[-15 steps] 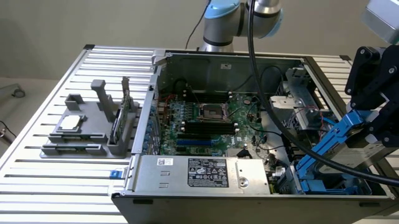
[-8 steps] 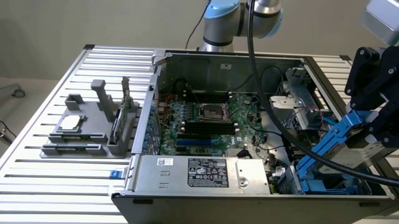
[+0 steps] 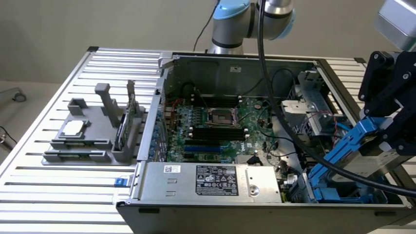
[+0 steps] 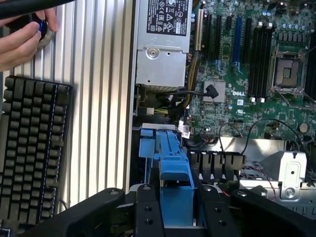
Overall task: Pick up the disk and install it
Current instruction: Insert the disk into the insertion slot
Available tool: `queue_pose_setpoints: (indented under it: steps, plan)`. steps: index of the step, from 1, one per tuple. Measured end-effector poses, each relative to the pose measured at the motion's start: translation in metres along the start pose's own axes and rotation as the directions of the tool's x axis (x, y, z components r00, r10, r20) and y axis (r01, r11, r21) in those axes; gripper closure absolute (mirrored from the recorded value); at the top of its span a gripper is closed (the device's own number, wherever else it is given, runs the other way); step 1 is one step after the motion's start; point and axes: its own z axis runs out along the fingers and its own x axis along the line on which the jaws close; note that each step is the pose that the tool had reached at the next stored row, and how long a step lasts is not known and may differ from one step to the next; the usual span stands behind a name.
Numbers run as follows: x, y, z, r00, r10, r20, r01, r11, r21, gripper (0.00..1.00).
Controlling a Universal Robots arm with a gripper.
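Note:
The disk [image 3: 365, 165], a silver-grey drive in a blue plastic carrier, hangs tilted over the front corner of the open computer case [image 3: 260, 207], at the exterior view's right. My black gripper [image 3: 388, 139] is shut on it from above. In the wrist view the carrier's blue end [image 4: 174, 165] sits clamped between my two black fingers [image 4: 148, 210], with the gripper [image 4: 177, 197] above a blue drive bay [image 4: 150, 140] inside the case. The lower edge of the disk points down toward blue bay rails [image 3: 325, 191].
A grey power-supply box [image 3: 208, 181] lies along the case front, beside the green motherboard [image 3: 215, 124]. A thick black cable [image 3: 295, 141] crosses the case. A grey fixture [image 3: 91, 134] stands on the ribbed table [image 3: 58, 190]. A keyboard [image 4: 29, 153] and a person's hand [image 4: 19, 42] lie outside the case.

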Motion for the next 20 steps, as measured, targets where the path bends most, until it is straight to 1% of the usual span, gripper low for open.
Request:
queue_pose_setpoints:
  steps: [20]
  plan:
    - [0.001,0.0003,0.0117,1.0000,0.000,0.0001,0.000,1.0000,0.0001,0.67]
